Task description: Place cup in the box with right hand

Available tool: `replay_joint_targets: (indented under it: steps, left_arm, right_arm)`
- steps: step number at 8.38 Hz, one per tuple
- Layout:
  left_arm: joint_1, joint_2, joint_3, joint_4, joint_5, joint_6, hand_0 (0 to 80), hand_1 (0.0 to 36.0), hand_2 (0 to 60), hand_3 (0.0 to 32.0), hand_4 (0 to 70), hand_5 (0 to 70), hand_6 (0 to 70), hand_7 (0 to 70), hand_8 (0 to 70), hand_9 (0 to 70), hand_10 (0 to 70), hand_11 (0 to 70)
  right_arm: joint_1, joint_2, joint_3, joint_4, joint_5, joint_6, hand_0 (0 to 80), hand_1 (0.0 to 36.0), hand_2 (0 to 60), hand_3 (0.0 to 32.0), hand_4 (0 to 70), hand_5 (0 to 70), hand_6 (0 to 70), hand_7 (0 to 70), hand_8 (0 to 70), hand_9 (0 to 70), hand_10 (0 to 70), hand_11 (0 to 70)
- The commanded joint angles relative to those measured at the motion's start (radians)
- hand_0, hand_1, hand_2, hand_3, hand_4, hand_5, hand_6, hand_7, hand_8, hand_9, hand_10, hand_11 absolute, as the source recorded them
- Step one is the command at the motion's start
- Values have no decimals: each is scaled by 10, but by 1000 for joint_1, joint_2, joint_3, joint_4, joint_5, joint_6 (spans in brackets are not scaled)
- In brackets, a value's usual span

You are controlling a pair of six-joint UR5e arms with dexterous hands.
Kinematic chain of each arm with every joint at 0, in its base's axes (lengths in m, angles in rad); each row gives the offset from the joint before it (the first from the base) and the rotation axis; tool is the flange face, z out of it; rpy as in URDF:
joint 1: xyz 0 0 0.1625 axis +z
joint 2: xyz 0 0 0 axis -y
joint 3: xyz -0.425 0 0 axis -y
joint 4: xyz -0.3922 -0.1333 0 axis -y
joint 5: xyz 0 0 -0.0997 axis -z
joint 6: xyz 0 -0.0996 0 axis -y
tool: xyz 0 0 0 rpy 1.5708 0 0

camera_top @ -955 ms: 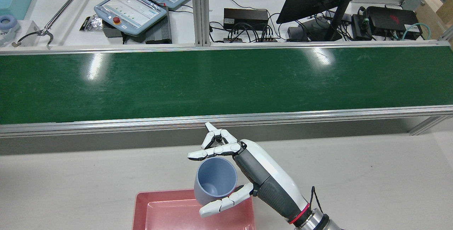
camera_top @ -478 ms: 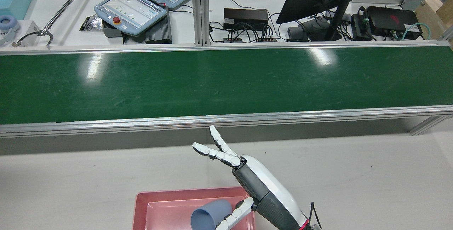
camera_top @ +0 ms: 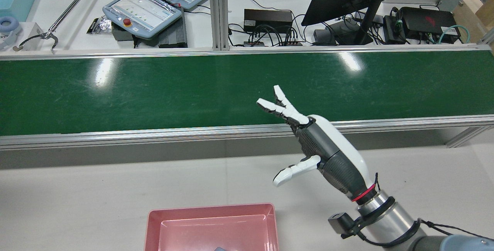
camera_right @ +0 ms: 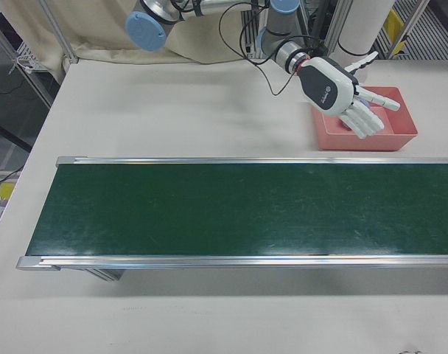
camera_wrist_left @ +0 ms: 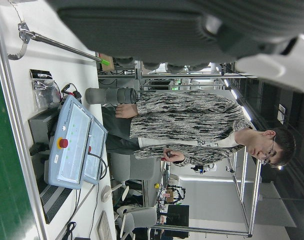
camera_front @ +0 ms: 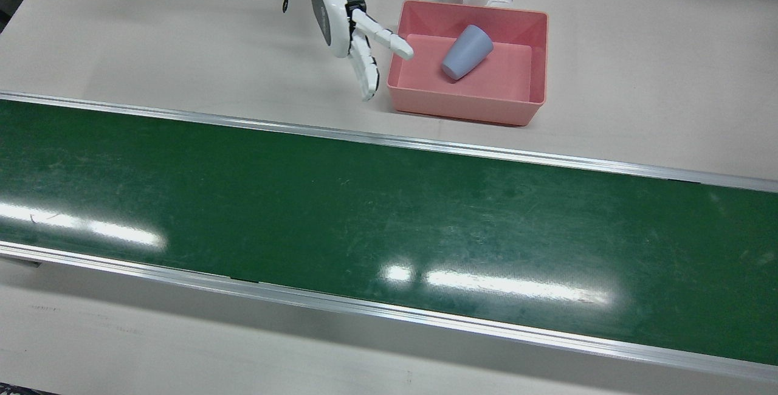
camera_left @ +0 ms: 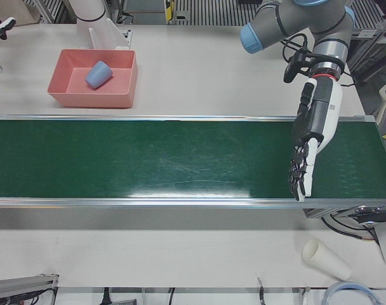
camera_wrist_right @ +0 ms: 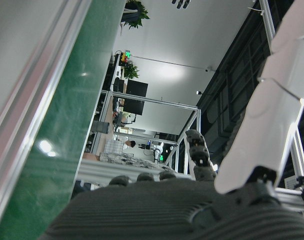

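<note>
The blue-grey cup lies on its side inside the pink box, also in the left-front view. My right hand is open and empty, fingers spread, raised beside the box's edge on its own side. In the rear view my right hand is up and to the right of the box; in the right-front view it partly covers the box. My left hand hangs open over the far end of the belt, holding nothing.
The green conveyor belt runs across the table in front of the box. A stack of paper cups lies on the operators' side. Teach pendants, a monitor and cables sit beyond the belt.
One second ago my right hand held the cup over the box. It let go, the cup dropped into the box, and the hand has risen and moved right, fingers open.
</note>
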Motion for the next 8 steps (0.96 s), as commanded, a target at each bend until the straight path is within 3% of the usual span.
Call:
replay_joint_targets:
  steps: [1, 2, 3, 5, 6, 8]
  left_arm:
    - [0, 0, 1, 0, 0, 0, 0, 0, 0, 0, 0, 0, 0, 0, 0, 0, 0, 0]
    - [0, 0, 1, 0, 0, 0, 0, 0, 0, 0, 0, 0, 0, 0, 0, 0, 0, 0]
    - [0, 0, 1, 0, 0, 0, 0, 0, 0, 0, 0, 0, 0, 0, 0, 0, 0, 0]
    - [-1, 0, 1, 0, 0, 0, 0, 0, 0, 0, 0, 0, 0, 0, 0, 0, 0, 0]
    - [0, 0, 1, 0, 0, 0, 0, 0, 0, 0, 0, 0, 0, 0, 0, 0, 0, 0]
    - [-1, 0, 1, 0, 0, 0, 0, 0, 0, 0, 0, 0, 0, 0, 0, 0, 0, 0]
  right_arm:
    - [413, -84, -41, -162, -216, 305, 483, 124, 0, 0, 0, 38, 21, 27, 0, 0, 2, 19]
    - [528, -101, -128, -181, -270, 442, 471, 112, 0, 0, 0, 35, 20, 24, 0, 0, 4, 22]
    - [674, -104, -227, -180, -404, 521, 469, 107, 0, 0, 0, 35, 20, 21, 0, 0, 8, 28]
    - [927, -99, -353, -121, -621, 549, 464, 104, 0, 0, 0, 36, 24, 34, 0, 0, 24, 50]
    - [1013, -105, -431, -38, -688, 598, 466, 106, 0, 0, 0, 34, 27, 50, 0, 0, 22, 47]
    - [1167, -177, -548, 77, -755, 626, 462, 99, 0, 0, 0, 35, 27, 52, 0, 3, 24, 48]
